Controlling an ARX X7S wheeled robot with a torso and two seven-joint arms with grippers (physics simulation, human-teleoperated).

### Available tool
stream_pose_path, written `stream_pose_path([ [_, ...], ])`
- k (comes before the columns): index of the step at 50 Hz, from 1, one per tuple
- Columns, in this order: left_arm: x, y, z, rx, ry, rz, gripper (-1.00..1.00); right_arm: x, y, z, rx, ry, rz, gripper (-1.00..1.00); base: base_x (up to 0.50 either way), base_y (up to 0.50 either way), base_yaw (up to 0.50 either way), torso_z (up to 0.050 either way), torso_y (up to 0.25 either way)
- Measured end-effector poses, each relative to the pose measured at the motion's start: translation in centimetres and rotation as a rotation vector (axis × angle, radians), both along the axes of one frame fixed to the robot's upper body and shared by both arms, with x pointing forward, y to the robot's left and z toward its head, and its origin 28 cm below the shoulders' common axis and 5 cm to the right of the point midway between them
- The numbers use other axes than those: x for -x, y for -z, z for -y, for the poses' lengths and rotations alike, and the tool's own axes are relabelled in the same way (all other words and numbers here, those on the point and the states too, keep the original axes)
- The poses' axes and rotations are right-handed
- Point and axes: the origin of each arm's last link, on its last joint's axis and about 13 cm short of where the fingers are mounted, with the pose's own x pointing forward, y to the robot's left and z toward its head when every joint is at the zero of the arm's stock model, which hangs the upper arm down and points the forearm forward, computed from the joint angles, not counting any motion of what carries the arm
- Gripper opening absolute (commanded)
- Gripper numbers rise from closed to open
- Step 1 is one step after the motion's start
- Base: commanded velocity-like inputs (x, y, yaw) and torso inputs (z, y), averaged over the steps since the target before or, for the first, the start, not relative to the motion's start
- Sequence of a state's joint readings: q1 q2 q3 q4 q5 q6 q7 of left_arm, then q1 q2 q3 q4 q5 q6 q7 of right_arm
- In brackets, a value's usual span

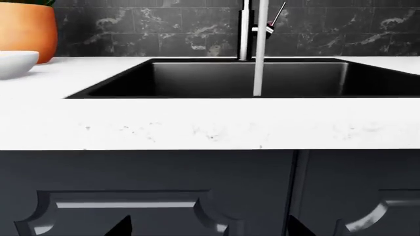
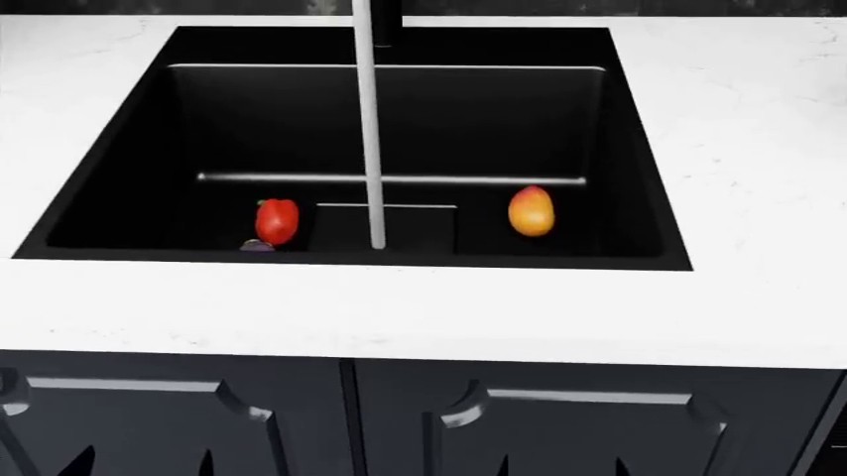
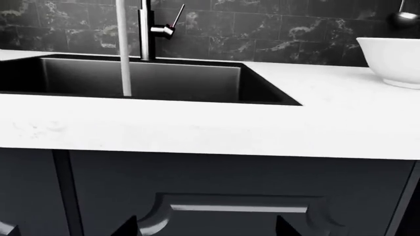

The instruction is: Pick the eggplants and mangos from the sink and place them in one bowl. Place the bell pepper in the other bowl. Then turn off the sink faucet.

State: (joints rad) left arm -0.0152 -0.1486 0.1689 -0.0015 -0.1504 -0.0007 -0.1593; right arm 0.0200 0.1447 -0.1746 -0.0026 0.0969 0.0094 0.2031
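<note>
In the head view the black sink [image 2: 636, 149] holds a red bell pepper [image 2: 276, 220] at the front left. A dark purple eggplant [image 2: 257, 245] peeks out just in front of it, mostly hidden by the sink's rim. A red-to-yellow mango [image 2: 531, 211] lies at the front right. Water runs in a white stream from the sink faucet [image 1: 244, 29], whose silver lever [image 3: 172, 22] is tilted up. One white bowl [image 1: 15, 63] stands left of the sink, another bowl [image 3: 394, 59] right of it. My left gripper [image 1: 208, 228] and right gripper [image 3: 206, 228] hang open and empty in front of the cabinet doors, below the counter.
An orange pot [image 1: 26, 29] stands behind the left bowl. The white counter edge [image 2: 397, 317] overhangs dark panelled cabinet doors [image 2: 569, 426]. A dark marble backsplash [image 3: 276, 29] rises behind the sink. A metal object [image 3: 405, 17] hangs at the far right.
</note>
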Motion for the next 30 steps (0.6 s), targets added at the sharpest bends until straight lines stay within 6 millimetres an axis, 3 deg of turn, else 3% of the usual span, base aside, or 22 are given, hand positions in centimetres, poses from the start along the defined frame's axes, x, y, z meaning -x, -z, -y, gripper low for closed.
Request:
stream_pose_path([
  [14, 0.00, -0.04, 0.00, 0.004, -0.002, 0.002, 1.00, -0.01, 0.01, 0.00, 0.000, 0.000, -0.001, 1.00, 0.00, 0.00, 0.00, 0.050, 0.000],
  [30, 0.07, -0.26, -0.01, 0.001, -0.014, 0.015, 1.00, -0.03, 0.03, -0.03, -0.008, 0.000, -0.003, 1.00, 0.00, 0.00, 0.00, 0.000, 0.000],
])
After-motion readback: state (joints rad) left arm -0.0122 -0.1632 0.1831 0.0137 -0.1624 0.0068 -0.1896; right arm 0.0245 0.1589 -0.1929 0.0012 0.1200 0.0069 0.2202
